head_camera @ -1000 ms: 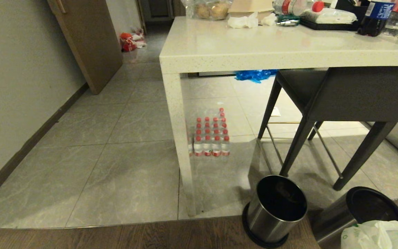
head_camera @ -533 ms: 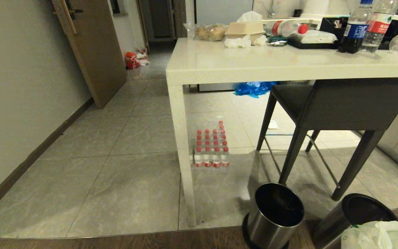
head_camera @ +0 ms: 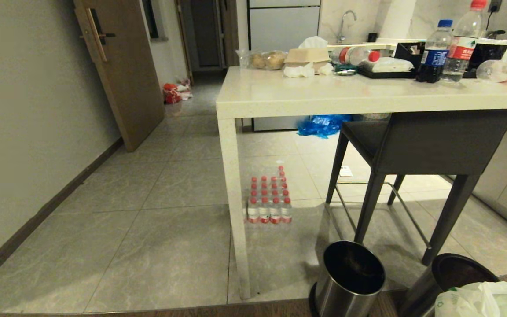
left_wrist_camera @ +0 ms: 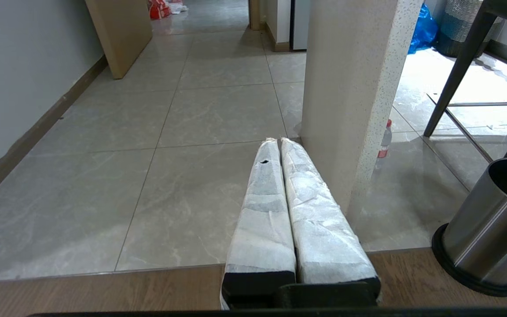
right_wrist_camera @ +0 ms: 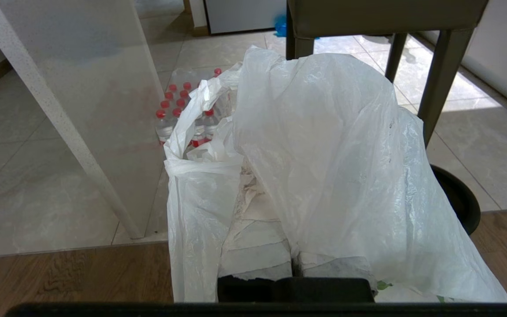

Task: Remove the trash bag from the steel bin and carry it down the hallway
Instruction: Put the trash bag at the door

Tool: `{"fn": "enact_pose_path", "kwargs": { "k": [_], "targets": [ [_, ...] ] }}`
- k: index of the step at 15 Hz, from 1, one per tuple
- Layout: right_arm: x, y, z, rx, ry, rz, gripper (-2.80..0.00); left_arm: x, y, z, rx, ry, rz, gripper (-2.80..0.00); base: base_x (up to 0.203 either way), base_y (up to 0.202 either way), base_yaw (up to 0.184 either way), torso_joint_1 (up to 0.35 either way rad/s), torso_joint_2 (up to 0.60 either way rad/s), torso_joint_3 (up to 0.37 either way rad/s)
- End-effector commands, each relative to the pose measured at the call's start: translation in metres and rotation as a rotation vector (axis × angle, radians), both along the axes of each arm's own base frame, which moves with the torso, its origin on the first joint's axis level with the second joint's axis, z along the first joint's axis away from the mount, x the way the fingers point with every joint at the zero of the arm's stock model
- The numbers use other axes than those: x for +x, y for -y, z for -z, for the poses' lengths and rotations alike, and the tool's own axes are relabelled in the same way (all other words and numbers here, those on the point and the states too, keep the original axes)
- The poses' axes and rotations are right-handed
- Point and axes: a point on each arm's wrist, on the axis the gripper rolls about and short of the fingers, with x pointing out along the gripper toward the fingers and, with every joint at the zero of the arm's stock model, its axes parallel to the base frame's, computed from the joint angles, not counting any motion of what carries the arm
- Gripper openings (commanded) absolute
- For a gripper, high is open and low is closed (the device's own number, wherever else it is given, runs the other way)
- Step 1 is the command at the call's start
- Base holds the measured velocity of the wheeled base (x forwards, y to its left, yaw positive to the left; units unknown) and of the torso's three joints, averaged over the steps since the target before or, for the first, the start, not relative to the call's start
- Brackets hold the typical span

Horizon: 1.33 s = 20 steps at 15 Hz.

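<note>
Your head camera looks forward and down past the table leg [head_camera: 236, 211] into the hallway [head_camera: 156, 185]. Both wrist cameras sit low, facing forward along the floor; all three share that leg [left_wrist_camera: 346, 88] [right_wrist_camera: 60, 114].

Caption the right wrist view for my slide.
Right tool shut on white trash bag, draped over it, above floor beside table leg.

Your left gripper [left_wrist_camera: 280, 143] hangs low, reaching forward with its wrapped fingers [left_wrist_camera: 306, 198] pressed together, holding nothing. Your right gripper [right_wrist_camera: 253, 185] is clamped on the trash bag [right_wrist_camera: 324, 167], whose plastic drapes over its fingers.
</note>
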Motion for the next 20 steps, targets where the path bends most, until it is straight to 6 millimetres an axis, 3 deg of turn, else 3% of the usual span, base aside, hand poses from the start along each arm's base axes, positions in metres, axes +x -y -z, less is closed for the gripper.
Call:
{"fn": "enact_pose_path", "kwargs": {
  "k": [1,6,20],
  "targets": [
    [0.0001,0.0000,-0.0001,0.000,-0.001,0.000,-2.80,0.0001,0.0000,0.0004,-0.001,-0.002,-0.001,-2.80,0.000,0.000,0.000,0.000,0.00,0.000],
    [0.0001,0.0000,-0.0001,0.000,-0.001,0.000,-2.80,0.0002,0.0000,0.0005,-0.006,-0.005,-0.001,-2.80,0.000,0.015,-0.001,0.000,0.00,0.001],
    [0.0001,0.0000,-0.0001,0.000,-0.001,0.000,-2.80,0.0002,0.0000,0.0005,-0.009,-0.005,-0.001,-2.80,0.000,0.188,-0.001,0.002,0.00,0.003]
  ]
}}
